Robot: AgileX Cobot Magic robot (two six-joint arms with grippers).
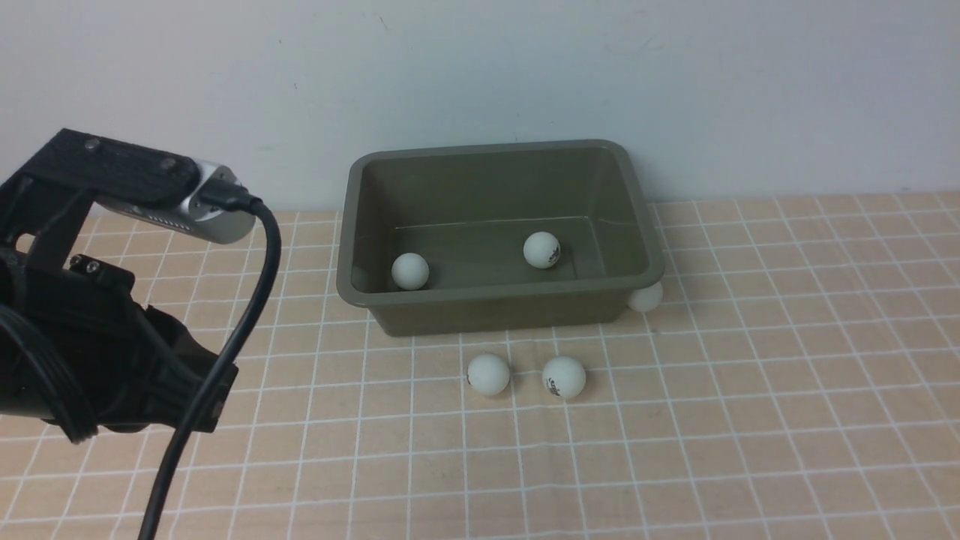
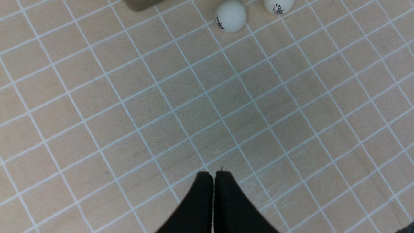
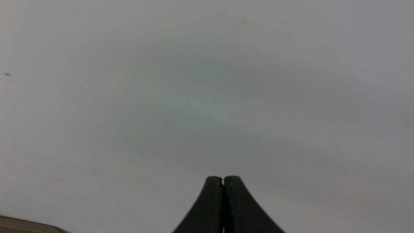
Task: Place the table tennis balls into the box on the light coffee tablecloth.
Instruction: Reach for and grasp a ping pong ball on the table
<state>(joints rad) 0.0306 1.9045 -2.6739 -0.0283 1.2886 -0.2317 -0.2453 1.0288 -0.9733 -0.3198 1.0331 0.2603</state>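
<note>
Two small matte white table tennis balls lie loose on the light peach-tan, white-gridded tablecloth (image 1: 750, 420). The left one (image 1: 488, 374) and the right one (image 1: 563, 377) sit side by side, near each other but apart. Both are just in front of the near long wall of the rectangular olive grey-green plastic box (image 1: 499, 319). A third ball (image 1: 645, 297) is tucked against the box's near right corner, partly under the flared rim. Two more (image 1: 410, 271) (image 1: 541, 250) rest inside on the box floor.

The loose pair lies forward and to the right of the left end effector (image 2: 213, 176), well apart from it, with only bare cloth between. The left ball of the pair is the nearer one. This end effector hovers over the cloth with its fingers pressed together, holding nothing.

The right end effector (image 3: 223, 179) is also pressed together and empty. It faces a plain grey wall (image 3: 207, 97), shows no ball in its own view, and is out of the front view.

The left arm therefore looks the better placed for the pair. The balls are round, so they have no long axis to match. Their row runs along the box's long wall, so closing front to back around the nearer ball would probably avoid knocking its neighbour.
</note>
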